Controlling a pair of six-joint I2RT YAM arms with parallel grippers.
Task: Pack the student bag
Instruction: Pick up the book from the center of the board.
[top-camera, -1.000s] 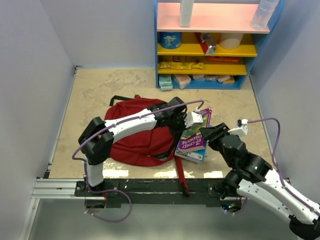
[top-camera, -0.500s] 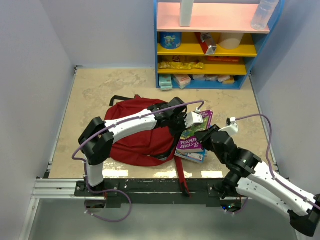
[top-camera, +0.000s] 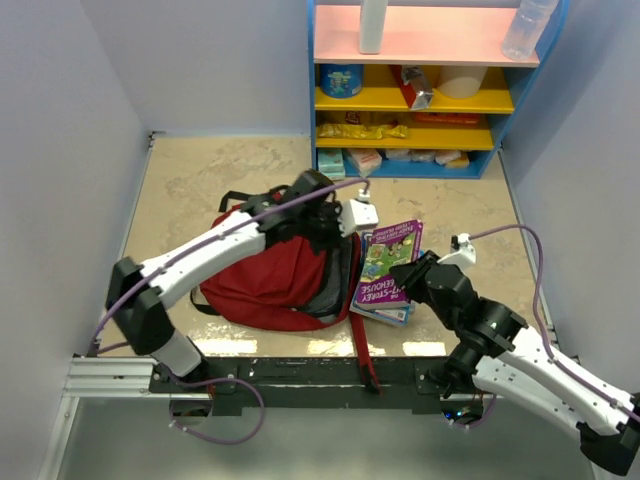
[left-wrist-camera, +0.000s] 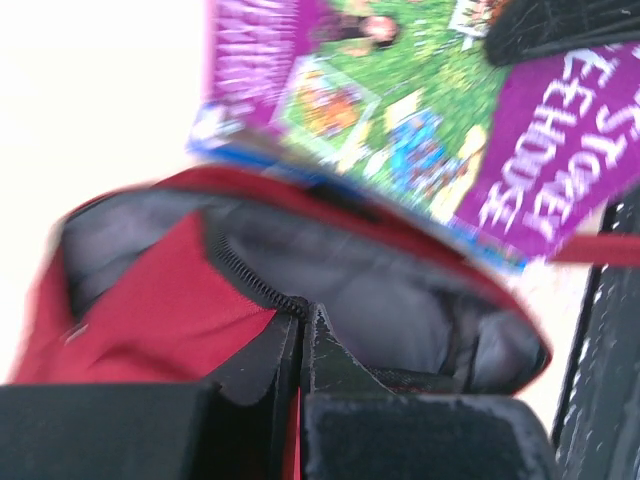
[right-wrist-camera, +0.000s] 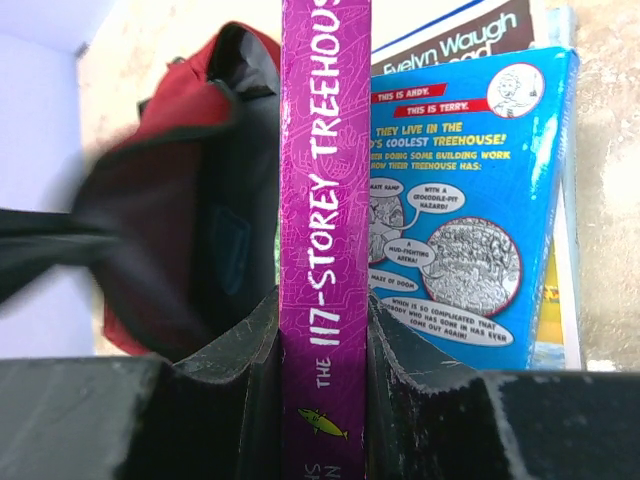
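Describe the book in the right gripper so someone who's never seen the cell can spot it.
The big red student bag lies mid-table; a small pile of books sits at its right. The one is the purple book on top, spine pinched by the right gripper. Only it is purple, titled "117-Storey Treehouse"; the blue book lies beneath.

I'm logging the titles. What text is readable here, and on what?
"THE 117-STOREY TREEHOUS", cut off: spine of the purple book.
"THIS IS ANDY." "THIS IS TERRY.": blue book.
"Evelyn Waugh": book beneath.
Shelf packets: too small.
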